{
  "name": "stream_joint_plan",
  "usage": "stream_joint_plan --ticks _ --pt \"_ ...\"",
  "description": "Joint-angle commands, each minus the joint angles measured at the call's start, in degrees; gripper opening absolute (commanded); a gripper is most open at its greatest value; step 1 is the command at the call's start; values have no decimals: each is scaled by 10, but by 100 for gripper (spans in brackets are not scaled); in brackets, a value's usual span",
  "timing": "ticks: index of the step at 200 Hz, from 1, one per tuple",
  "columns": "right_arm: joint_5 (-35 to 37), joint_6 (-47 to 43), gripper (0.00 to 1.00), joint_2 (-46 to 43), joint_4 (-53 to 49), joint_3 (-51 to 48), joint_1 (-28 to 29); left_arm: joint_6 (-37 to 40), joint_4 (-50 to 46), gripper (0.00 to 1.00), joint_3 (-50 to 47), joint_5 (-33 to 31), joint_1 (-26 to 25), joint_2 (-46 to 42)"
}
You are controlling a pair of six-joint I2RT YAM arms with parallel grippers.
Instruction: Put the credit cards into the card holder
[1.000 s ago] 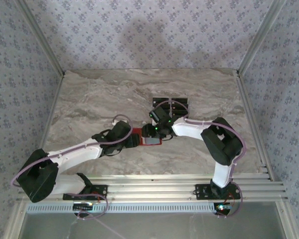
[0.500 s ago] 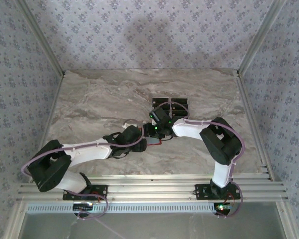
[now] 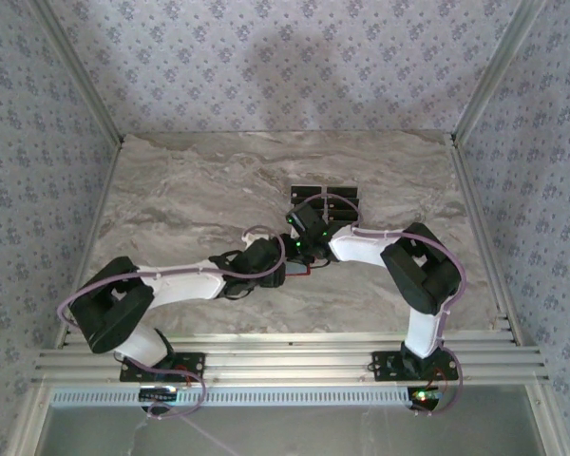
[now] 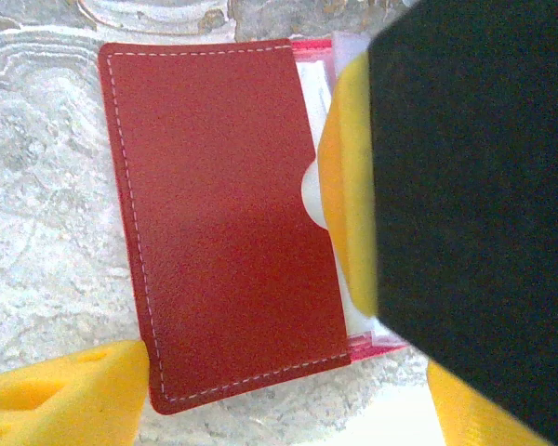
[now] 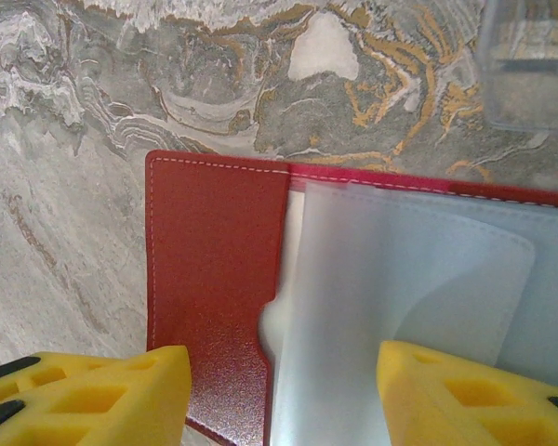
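Left gripper (image 4: 251,279) and right gripper (image 5: 284,372) hover with fingers spread directly over the unfolded card holder (image 4: 214,214). The credit cards (image 3: 347,198) lie beyond the right gripper. We judge no card inserted yet.

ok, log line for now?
left gripper: open over red leather folding wallet | right gripper: open over wallet | flat black cards: on marble table

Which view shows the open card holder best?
The right wrist view: the card holder lies open, red flap left, translucent pockets right. The left wrist view shows the red flap, but a black and yellow finger covers the pockets. The top external view gives a small red sliver.
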Motion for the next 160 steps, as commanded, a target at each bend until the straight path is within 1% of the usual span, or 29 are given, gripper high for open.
stream_joint_plan --ticks 1,25,74,126,160 --pt "-11 11 57 14 -8 -12 -1 6 12 79 26 -32 -8 16" --pt "-12 11 58 12 -6 -13 -2 4 2 79 30 -49 -10 30" --pt "-19 13 58 3 -5 -11 -10 -5 -5 78 28 -57 -13 59" --pt "-11 11 63 -59 -20 -18 -42 -12 0 78 25 -57 -14 72" --pt "-7 12 64 -81 -23 -40 -56 -14 3 78 24 -55 -15 76"
